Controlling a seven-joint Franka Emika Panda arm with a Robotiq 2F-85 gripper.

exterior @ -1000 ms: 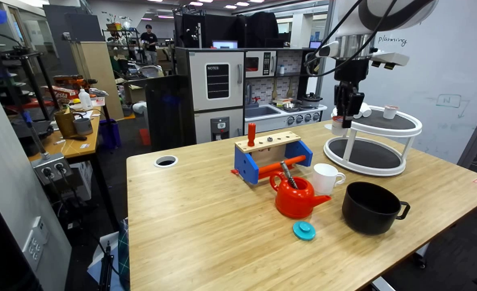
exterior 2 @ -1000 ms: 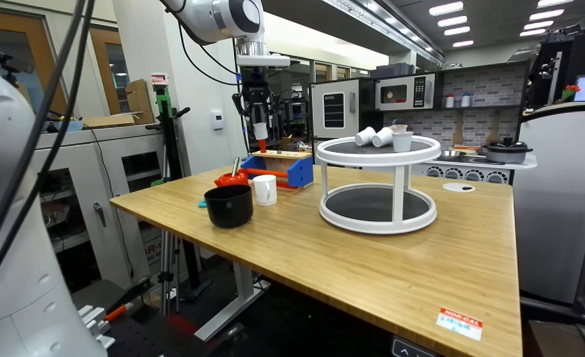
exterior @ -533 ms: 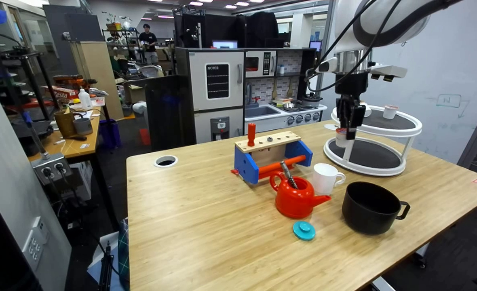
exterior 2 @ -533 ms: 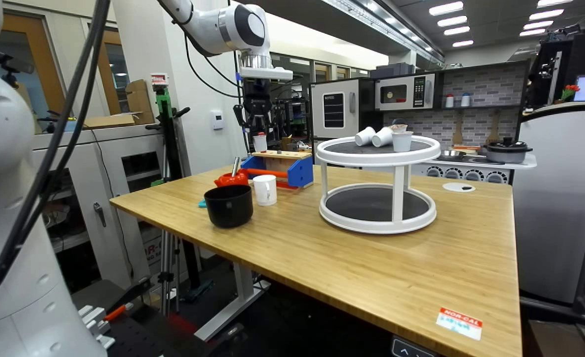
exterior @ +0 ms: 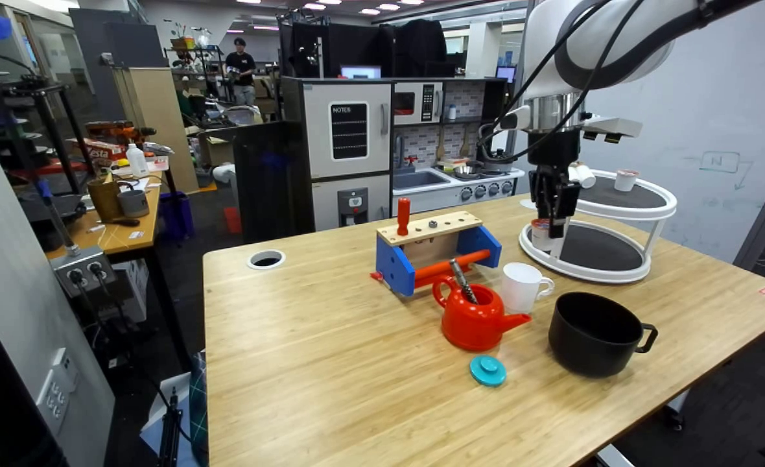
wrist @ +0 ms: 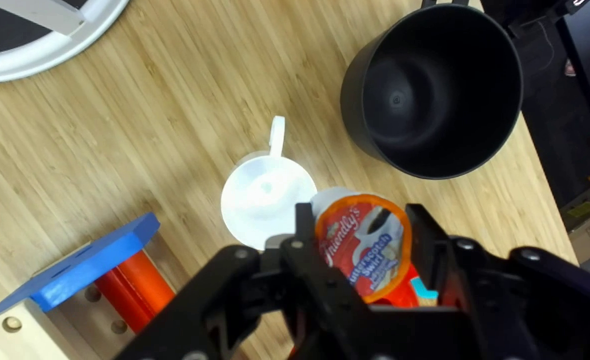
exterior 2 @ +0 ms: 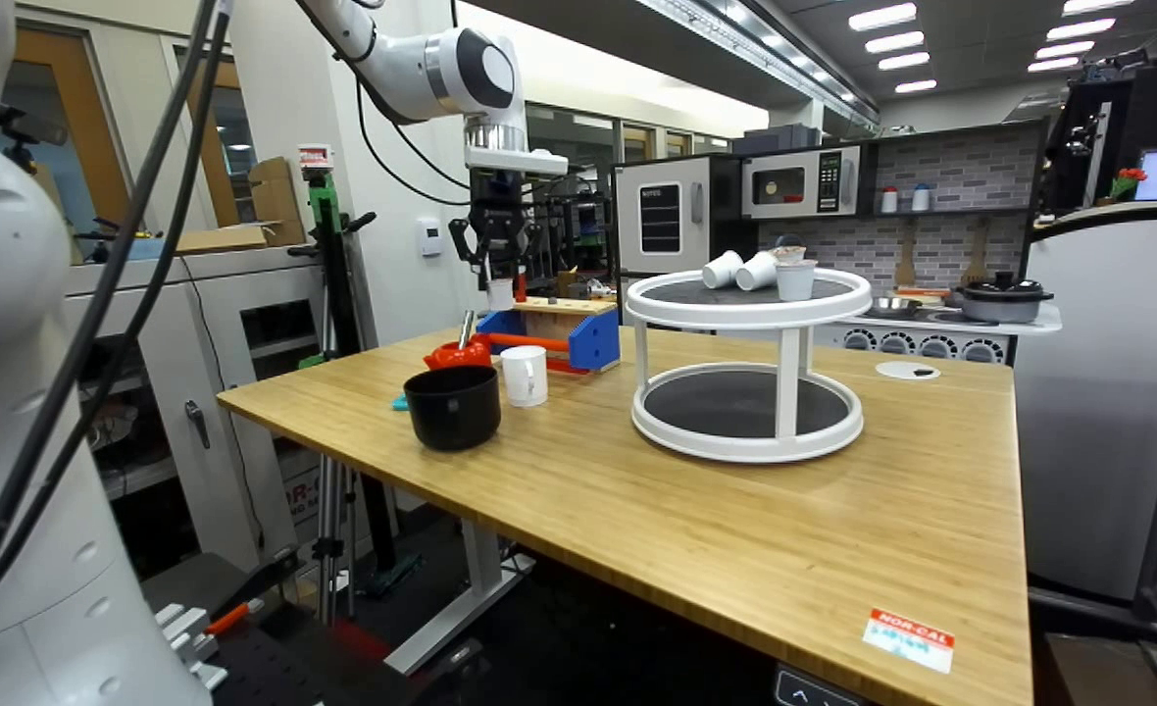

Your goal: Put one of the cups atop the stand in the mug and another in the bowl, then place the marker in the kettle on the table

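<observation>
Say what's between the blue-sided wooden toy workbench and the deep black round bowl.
The small white handled mug stands between the workbench and the bowl in the wrist view, with wooden tabletop showing on both sides.

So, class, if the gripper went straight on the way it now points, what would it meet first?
Probably the white mug: in both exterior views it lies roughly below the gripper, whose held cup would likely touch it first. Depth is hard to judge.
</observation>
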